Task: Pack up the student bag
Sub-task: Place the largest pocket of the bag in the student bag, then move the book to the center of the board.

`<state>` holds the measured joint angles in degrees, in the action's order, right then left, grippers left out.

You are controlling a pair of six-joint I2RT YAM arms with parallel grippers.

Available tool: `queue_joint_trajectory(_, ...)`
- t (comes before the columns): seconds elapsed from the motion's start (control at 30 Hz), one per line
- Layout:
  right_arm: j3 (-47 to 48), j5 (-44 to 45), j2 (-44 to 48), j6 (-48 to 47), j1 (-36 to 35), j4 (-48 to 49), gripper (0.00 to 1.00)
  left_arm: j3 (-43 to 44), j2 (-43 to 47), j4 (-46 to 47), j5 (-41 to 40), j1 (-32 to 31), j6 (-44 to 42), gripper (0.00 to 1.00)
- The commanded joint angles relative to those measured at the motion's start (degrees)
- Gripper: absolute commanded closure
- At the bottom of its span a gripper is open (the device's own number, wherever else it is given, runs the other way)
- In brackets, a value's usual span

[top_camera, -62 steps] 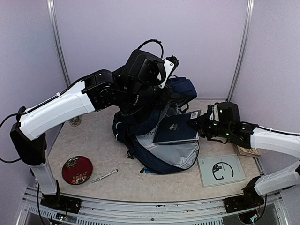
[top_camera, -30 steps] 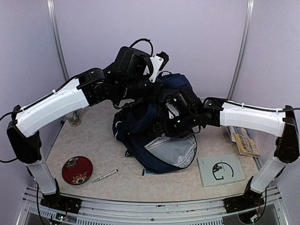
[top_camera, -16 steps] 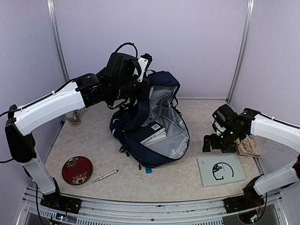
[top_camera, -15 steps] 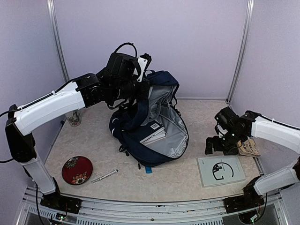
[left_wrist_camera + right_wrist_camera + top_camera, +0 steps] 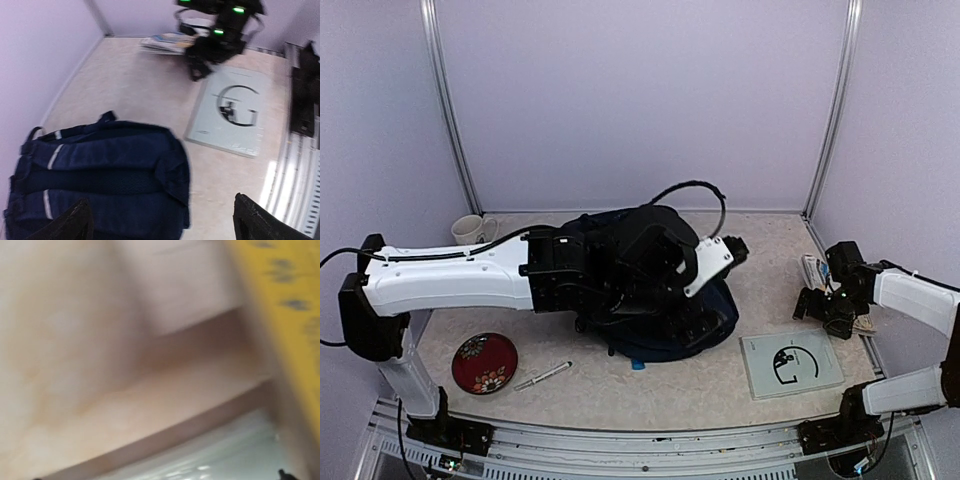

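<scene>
Fetch-next-item time, I reckon: left tool point(image 5: 162, 220) spread empty over the student bag point(image 5: 100, 165), right tool point(image 5: 810, 305) apart too, should grab that grey book point(image 5: 792, 363) lower right.

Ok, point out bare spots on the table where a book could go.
Bare tabletop lies at the back right, between the student bag and the right gripper. Another strip runs along the near edge, from the pen to the grey booklet. Crowded: the right edge with the magazines, and the middle under the left arm.
</scene>
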<state>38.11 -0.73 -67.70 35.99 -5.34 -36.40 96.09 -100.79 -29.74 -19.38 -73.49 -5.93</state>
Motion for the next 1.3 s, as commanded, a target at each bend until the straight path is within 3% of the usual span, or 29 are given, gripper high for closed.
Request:
queue_joint_trajectory(0.0,-2.0,8.9,0.9,2.8,1.8,1.2,0.0,1.7,-5.8,-3.2,17.0,-2.6,2.4,0.04)
queue_joint_trajectory(0.1,-3.5,7.2,1.1,2.3,2.4,2.8,0.0,1.6,-10.4,-1.8,24.6,-2.7,4.9,0.08)
queue_joint_trajectory(0.23,-5.3,6.4,-0.2,2.5,3.2,4.8,0.0,5.0,-18.1,-1.1,27.7,-2.9,7.5,0.16)
queue_joint_trajectory(0.53,-4.3,12.4,-3.8,1.9,4.0,5.4,0.0,17.5,-34.0,-4.3,27.4,-5.1,11.4,0.26)
queue_joint_trajectory(0.7,-6.5,5.6,-4.7,1.5,4.3,8.9,0.0,21.6,-39.0,-4.4,28.6,-4.2,14.2,0.27)
queue_joint_trajectory(0.83,-7.1,-3.7,-6.2,1.2,4.3,9.9,0.02,17.6,-37.2,-3.3,29.9,-2.3,15.2,0.29)
queue_joint_trajectory(1.0,-13.1,-17.4,-2.2,10.6,-0.5,17.0,0.11,8.0,-31.1,1.4,31.9,2.0,15.4,0.24)
queue_joint_trajectory(1.1,-13.4,-19.1,0.4,16.7,-7.3,17.7,0.12,0.9,-27.4,6.3,39.4,6.3,17.7,0.23)
queue_joint_trajectory(1.27,-12.5,-21.7,3.3,20.2,-15.9,15.5,0.11,-1.0,-26.4,6.9,40.1,6.6,18.2,0.23)
